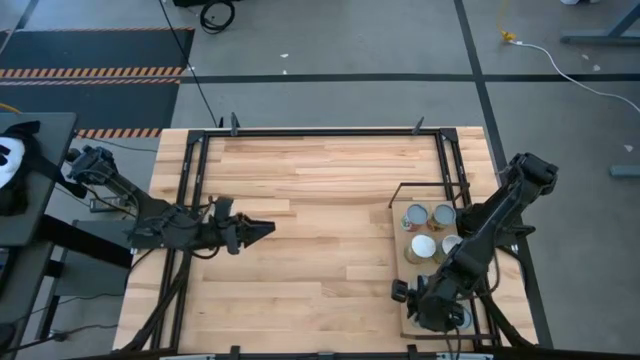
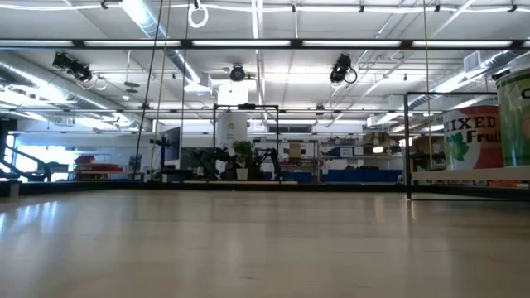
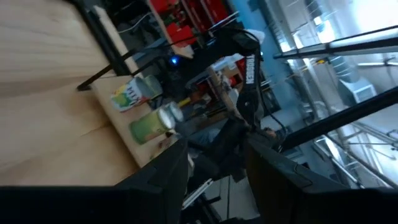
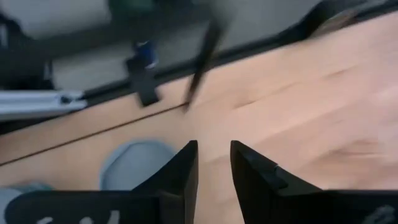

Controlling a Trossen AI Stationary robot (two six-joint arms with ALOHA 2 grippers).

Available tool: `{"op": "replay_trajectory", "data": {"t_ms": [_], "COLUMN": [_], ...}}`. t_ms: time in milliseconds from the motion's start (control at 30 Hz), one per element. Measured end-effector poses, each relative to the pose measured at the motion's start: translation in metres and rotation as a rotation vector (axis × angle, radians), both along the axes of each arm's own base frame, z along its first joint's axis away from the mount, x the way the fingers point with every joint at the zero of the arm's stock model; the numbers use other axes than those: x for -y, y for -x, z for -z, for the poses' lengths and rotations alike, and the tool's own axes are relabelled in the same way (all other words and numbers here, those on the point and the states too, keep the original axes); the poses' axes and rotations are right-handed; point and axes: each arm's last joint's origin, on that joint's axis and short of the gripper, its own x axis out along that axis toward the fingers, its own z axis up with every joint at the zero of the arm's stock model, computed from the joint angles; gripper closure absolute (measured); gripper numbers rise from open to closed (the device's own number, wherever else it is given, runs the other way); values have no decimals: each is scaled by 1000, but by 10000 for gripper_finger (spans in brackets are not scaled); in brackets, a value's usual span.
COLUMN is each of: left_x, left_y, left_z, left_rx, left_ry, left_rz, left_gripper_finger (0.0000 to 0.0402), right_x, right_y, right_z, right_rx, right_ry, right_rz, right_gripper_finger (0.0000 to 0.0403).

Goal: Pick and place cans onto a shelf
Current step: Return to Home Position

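Observation:
The shelf (image 1: pixel 408 318) is a pale board at the table's right side, with a black wire frame (image 1: pixel 430 186) at its far end. Several cans stand upright on it: two at the far end (image 1: pixel 416 213) (image 1: pixel 443 213), a white-topped one (image 1: pixel 424 246) and another (image 1: pixel 452 243). Two cans also show in the low view (image 2: pixel 472 136) and in the left wrist view (image 3: pixel 152 121). My right gripper (image 4: pixel 214 168) hovers over the shelf's near end, slightly open and empty, beside a grey can top (image 4: pixel 137 165). My left gripper (image 1: pixel 262 228) is open and empty over the table's left middle.
A black metal frame (image 1: pixel 320 131) runs around the tabletop's edges. Bare wooden tabletop (image 1: pixel 320 220) lies between the two arms. My right arm (image 1: pixel 490 225) reaches over the shelf's right side and hides part of it.

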Motion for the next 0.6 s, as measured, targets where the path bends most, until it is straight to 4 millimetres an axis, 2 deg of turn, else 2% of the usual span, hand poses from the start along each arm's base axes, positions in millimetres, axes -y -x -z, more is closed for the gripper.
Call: {"op": "replay_trajectory", "data": {"t_ms": [100, 200, 333, 533, 600], "left_x": [-1, -6, -15, -37, -46], "left_y": [-1, -3, -8, -25, -32], "left_z": [-4, -5, -6, 0, 3], "left_rx": [23, 29, 35, 31, 23], "left_ry": [-42, -71, -52, -32, -14], "left_rz": [-7, -33, -86, -211, -255], "left_gripper_finger": [239, 239, 239, 239, 239], "right_x": [5, 23, 63, 126, 142], "right_y": [1, 4, 5, 7, 7], "right_z": [-28, -51, -76, -107, -115], "right_rx": [102, 174, 237, 338, 379], "right_ry": [1, 11, -4, -100, -140], "right_rz": [24, 103, 266, 447, 503], "right_gripper_finger": [304, 309, 331, 392, 396]}}
